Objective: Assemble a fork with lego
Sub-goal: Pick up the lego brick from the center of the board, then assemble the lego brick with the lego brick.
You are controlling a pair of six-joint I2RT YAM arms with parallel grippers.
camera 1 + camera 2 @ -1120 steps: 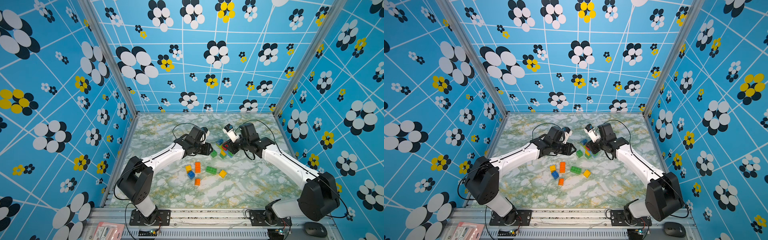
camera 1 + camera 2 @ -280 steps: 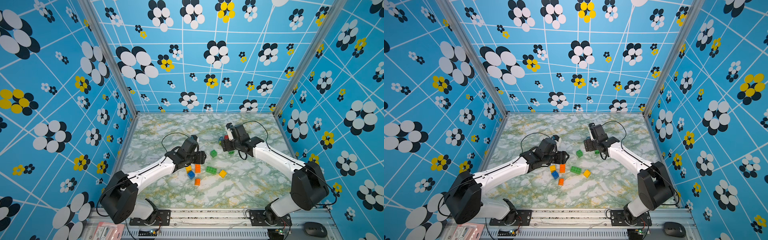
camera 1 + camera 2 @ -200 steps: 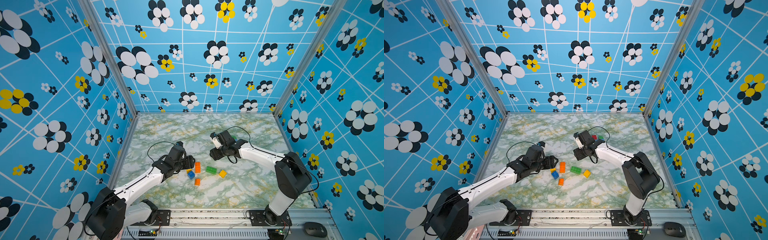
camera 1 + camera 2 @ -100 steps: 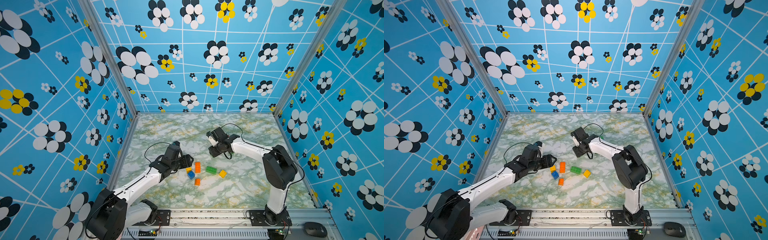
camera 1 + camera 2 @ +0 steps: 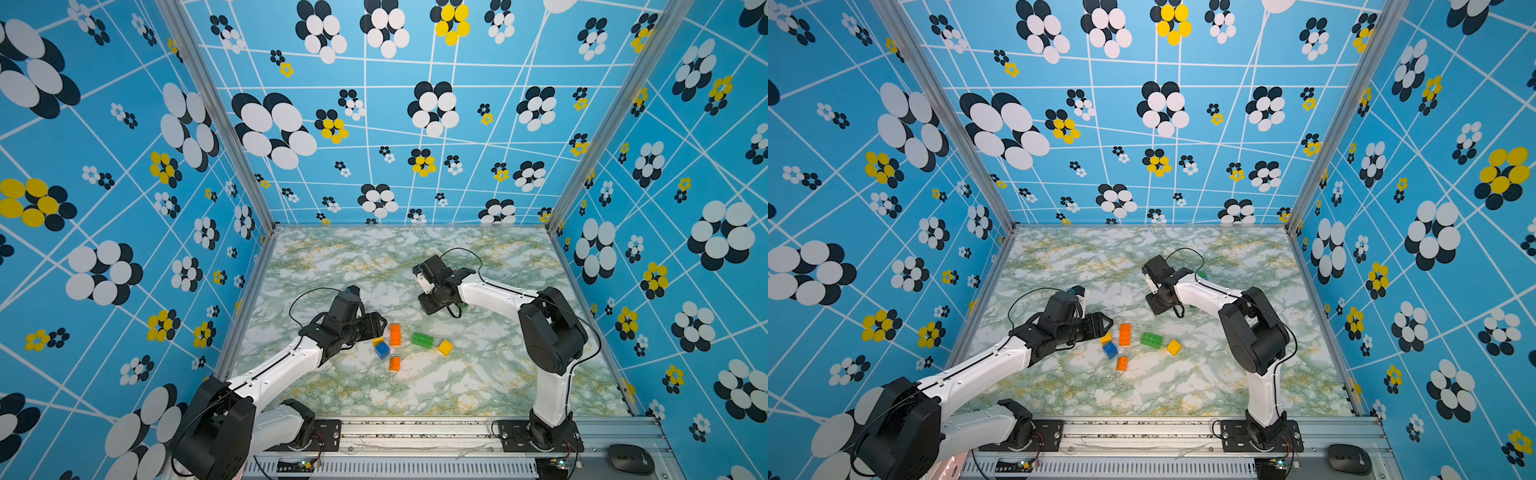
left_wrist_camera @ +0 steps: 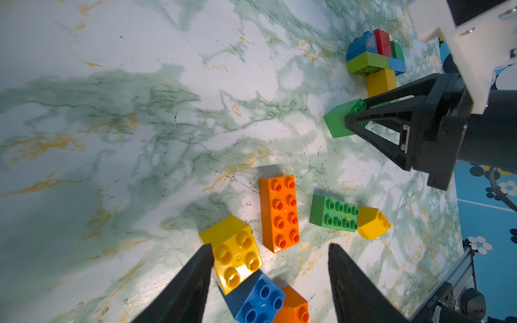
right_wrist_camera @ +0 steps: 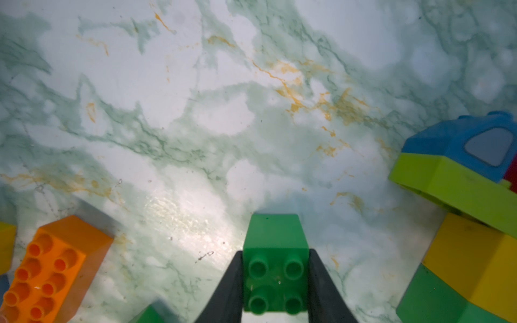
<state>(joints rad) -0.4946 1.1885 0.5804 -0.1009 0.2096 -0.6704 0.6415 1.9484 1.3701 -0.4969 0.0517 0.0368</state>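
My right gripper (image 7: 275,256) is shut on a green square lego brick (image 7: 275,265), its studs facing the wrist camera, low at the table; the left wrist view shows the same grip (image 6: 353,123). Beside it lies a joined cluster (image 6: 375,56) of blue, red, green, lime and yellow bricks. My left gripper (image 6: 270,247) is open above loose bricks: a yellow square (image 6: 236,257) by one finger, a blue square (image 6: 257,300), an orange oblong (image 5: 395,335), a green oblong (image 5: 422,340), a yellow square (image 5: 445,347) and a small orange one (image 5: 394,363).
The marble tabletop (image 5: 374,266) is walled on three sides by blue flowered panels. A metal rail (image 5: 415,432) with both arm bases runs along the front edge. The right arm's elbow (image 5: 548,328) stands tall to the right of the loose bricks.
The right gripper's jaws have closed on the green square brick while the right elbow swung away from the front. The left gripper has opened wider and moved down over the loose bricks.
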